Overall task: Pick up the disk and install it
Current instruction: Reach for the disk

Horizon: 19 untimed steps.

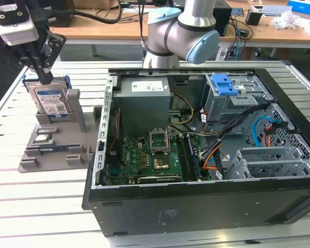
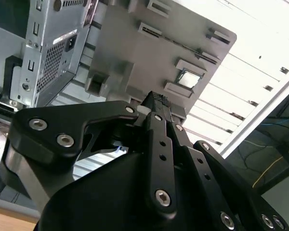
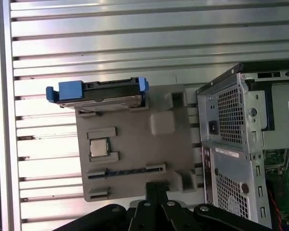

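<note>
Table [image 1: 41,206]: Long silver slats. Everything sits on it.
Computer case [image 1: 196,206]: The big black box is open on top. It is near, on the exterior view's right.
Holder [image 1: 28,164]: A flat grey tray on the exterior view's left, just beside the case. A little square chip [image 1: 43,138] lies in it.
Disk [image 1: 49,101]: It stands up on its edge in a slot at the far end of the holder. It has blue rails on its sides, and its label faces the near side.
Gripper [image 1: 43,77]: My jaws are pinched close together and hold nothing.
Cage [image 1: 232,103]: A grey metal cage with a blue latch [image 1: 222,83], far inside the case. It has no disk in it.
Job now: I think I am going for the disk. It is not picked up yet.
Doing it well: Open wide first. Line up over the middle of the top edge. Go straight down, squeeze the flat sides, and lift straight up so the rails do not snag the slot.
Disk and jaws: In the exterior view my tips sit right at the disk's top edge, toward its left corner. In the first wrist view the disk is apart from my tips. I cannot tell how high I am over it.
</note>
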Tool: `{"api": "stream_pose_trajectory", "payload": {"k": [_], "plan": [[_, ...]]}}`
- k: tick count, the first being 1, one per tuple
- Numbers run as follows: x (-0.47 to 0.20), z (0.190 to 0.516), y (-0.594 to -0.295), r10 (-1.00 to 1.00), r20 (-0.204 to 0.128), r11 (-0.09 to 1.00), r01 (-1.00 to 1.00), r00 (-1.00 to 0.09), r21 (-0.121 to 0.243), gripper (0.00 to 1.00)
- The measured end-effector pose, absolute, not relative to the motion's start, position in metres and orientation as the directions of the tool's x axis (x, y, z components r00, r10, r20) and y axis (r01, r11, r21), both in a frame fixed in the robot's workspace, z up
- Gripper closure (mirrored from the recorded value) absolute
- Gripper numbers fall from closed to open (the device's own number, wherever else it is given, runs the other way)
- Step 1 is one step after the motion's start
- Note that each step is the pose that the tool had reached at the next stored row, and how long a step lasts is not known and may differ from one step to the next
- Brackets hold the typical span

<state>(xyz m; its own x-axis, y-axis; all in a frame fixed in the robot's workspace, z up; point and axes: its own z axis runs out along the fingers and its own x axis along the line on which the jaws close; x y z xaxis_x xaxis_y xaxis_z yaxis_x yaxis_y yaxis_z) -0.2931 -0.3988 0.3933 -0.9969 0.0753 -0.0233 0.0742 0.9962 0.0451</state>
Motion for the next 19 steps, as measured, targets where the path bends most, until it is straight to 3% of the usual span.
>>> {"api": "stream_pose_trajectory", "payload": {"k": [19], "plan": [[-0.339,0.393,-0.399,0.075,-0.023,0.996,0.074,-0.997,0.045,0.89]]}}
